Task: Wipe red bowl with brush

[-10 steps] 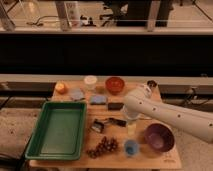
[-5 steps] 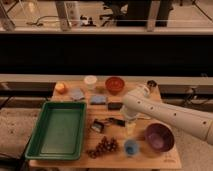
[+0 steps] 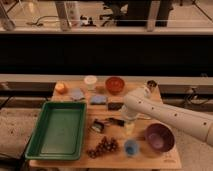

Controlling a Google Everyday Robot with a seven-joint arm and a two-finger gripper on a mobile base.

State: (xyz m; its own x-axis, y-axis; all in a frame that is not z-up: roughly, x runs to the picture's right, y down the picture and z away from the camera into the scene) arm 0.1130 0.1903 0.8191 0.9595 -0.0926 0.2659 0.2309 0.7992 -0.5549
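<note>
Dark panelling ran behind the wooden desk (image 3: pixel 160 159), with a lit room showing above it. On the desk's left part lay a green tray (image 3: pixel 57 129).

A white arm (image 3: pixel 175 116) came in low from far right of the tray. It stretched leftward and slightly upward across the desk, and at the wrist its end turned down toward the surface. Its pincer (image 3: pixel 127 120) hung right of the tray, about level with the tray's middle and close above the desk. How far it was open, or whether it had hold of anything, could not be told.

The brush (image 3: pixel 105 123) lay flat just right of the tray, between the tray and the pincer. Its long axis ran roughly left to right, with the pale head toward the tray and the dark handle pointing away from it, toward the pincer. Whether handle and pincer touched could not be told.

The red bowl (image 3: pixel 115 84) stood upright beyond the tray's far right corner, well apart from the pincer. A purple bowl (image 3: pixel 159 136) sat farther right of the tray, below the arm.
</note>
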